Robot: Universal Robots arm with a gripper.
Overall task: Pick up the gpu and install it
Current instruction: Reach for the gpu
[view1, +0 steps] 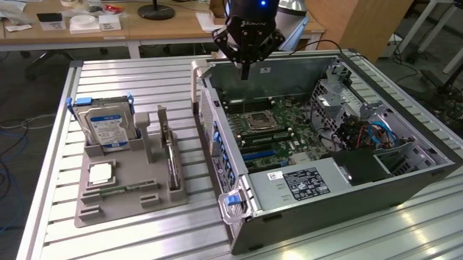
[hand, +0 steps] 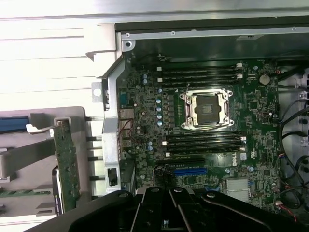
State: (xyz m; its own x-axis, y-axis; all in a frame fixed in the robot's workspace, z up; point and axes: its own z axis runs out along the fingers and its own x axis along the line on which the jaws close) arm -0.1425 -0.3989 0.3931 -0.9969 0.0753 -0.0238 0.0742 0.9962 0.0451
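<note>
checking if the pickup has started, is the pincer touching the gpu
Apart. In the exterior view the pincer hangs over the computer case; the gpu stands in the grey holder, well clear.

On the tabletop [view1: 130, 76], the holder [view1: 108, 208] lies toward the edge at the exterior view's left, with the computer case [view1: 304, 216] beside it toward the opposite edge. In the holder, the hard drive [view1: 105, 127] stands at the far end, and the gpu [view1: 171, 160] stands on edge along the side nearest the case.

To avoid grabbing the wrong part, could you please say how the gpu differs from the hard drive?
The gpu is a thin card; the hard drive is a thick silver box with a blue label. The gpu stands nearer the computer case; the hard drive farther. Both stand upright in the grey holder.
</note>
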